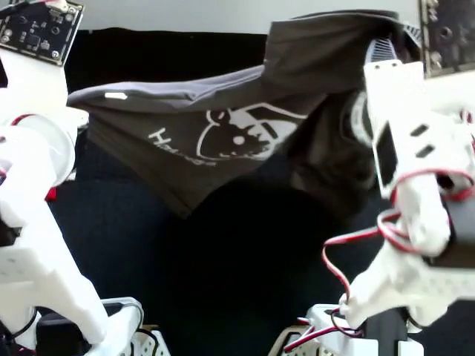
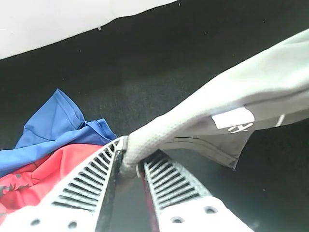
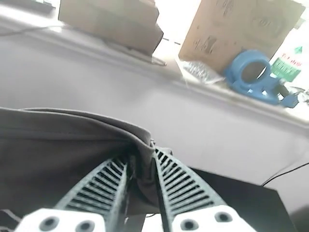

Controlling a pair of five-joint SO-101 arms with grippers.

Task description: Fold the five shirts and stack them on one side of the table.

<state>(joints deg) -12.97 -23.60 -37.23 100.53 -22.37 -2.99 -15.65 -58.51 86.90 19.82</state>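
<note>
The grey shirt hangs clenched by left gripper and right gripper; best pulled taut, then laid flat on counter.

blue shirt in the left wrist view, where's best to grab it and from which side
Probably the peaked flap of the blue shirt, coming from the bare black table side: it stands free there, while its other edge lies against the red shirt.

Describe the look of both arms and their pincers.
The left arm and right arm are blocky white plastic with black motors. Red and white cables loop at the right arm. The left pincer and right pincer have tapering, slotted fingers on white bases with round holes.
</note>
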